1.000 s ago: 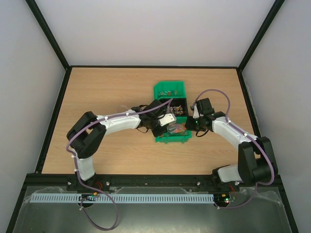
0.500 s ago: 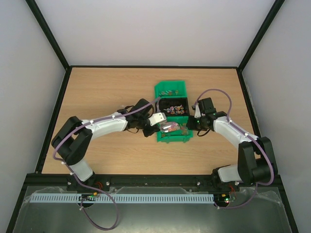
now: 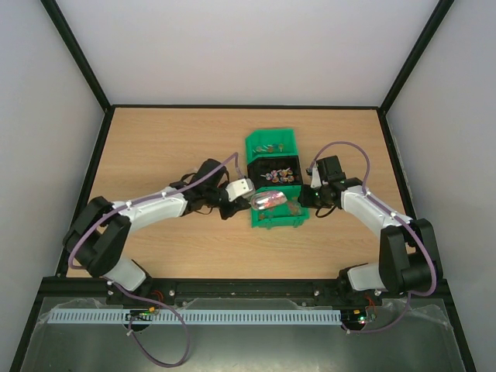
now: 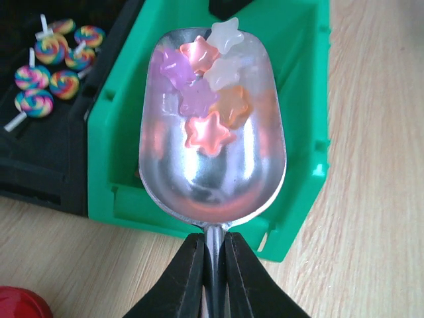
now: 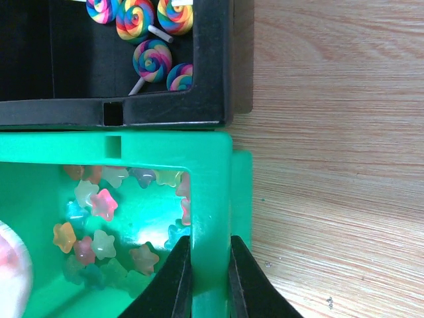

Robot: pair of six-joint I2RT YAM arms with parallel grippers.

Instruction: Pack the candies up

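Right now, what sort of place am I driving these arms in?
Probably a lab test cell rather than a shop floor: a wooden tabletop boxed in by white panels on a black frame, with a green bin of candies and a metal scoop set out.

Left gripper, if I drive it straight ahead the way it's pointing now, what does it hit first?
Probably the near wall of the green bin, just ahead of the left gripper, whose jaws hold the metal scoop of star candies over that bin. Height unclear; it might pass above.
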